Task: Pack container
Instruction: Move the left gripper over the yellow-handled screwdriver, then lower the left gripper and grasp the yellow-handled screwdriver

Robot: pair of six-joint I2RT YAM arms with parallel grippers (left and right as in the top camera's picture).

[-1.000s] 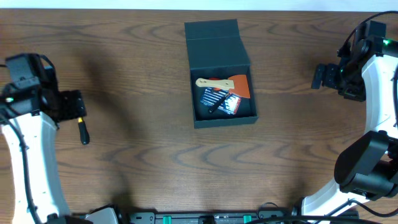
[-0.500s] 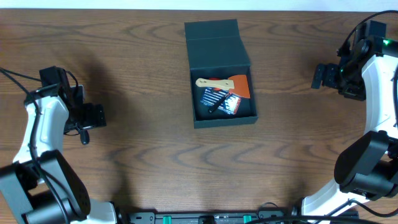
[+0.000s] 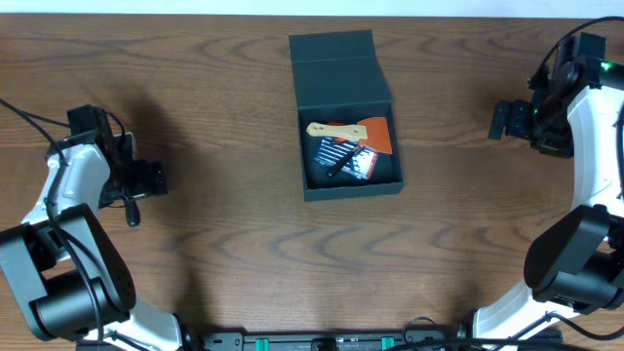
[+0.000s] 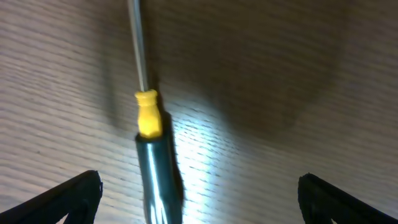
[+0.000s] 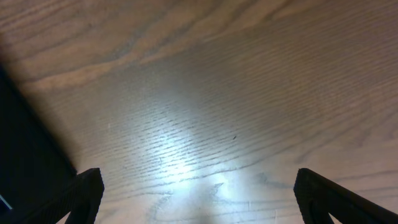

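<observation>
**Table stock: one open box, one loose screwdriver**

Item one, the container [image 3: 336, 68]: it is sitting at the middle of the far half of the wooden table [image 3: 214, 244], between my two arms and well apart from both. Its lid is lying folded back on the far side, so the inside is showing. A scraper [image 3: 351, 132] with a pale wooden handle and an orange blade is lying in it. Just beside the scraper, on the near side, a dark striped card [image 3: 346, 158] is lying.

Item two, a screwdriver [image 4: 149, 162]: bare metal shaft, yellow collar, dark handle. It is lying flat on the wood at the left side.

Item three, my left gripper [image 4: 202, 199]: I am holding it over the screwdriver with the fingers spread wide, gripping nothing. The handle is showing between them, nearer one finger than the other.

Item four, my right gripper [image 5: 196, 196]: I am holding it at the far right, fingers wide apart and empty, with only bare wood grain showing under it.
</observation>
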